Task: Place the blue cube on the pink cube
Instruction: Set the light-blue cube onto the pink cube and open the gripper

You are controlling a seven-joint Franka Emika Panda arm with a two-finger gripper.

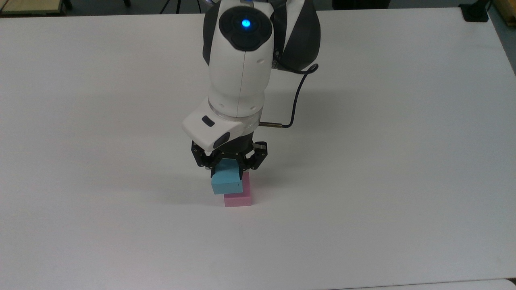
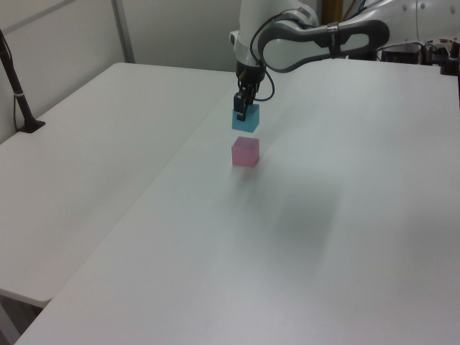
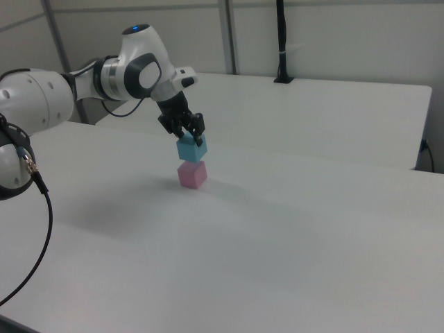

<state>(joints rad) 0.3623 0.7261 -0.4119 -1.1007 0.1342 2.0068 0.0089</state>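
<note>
My gripper (image 1: 226,168) (image 2: 243,112) (image 3: 187,133) is shut on the blue cube (image 1: 226,183) (image 2: 245,121) (image 3: 191,149) and holds it in the air. The pink cube (image 1: 240,197) (image 2: 245,152) (image 3: 191,174) sits on the white table (image 1: 363,161) just beneath it. In the right view the blue cube hangs directly over the pink cube with a thin gap between them. The top view has the blue cube covering the pink cube's upper left part.
A black post (image 2: 18,93) stands on the adjoining table at the left view's left. A black mount (image 1: 475,12) sits at the top view's upper right corner. A dark pole (image 3: 281,41) rises at the far table edge in the right view.
</note>
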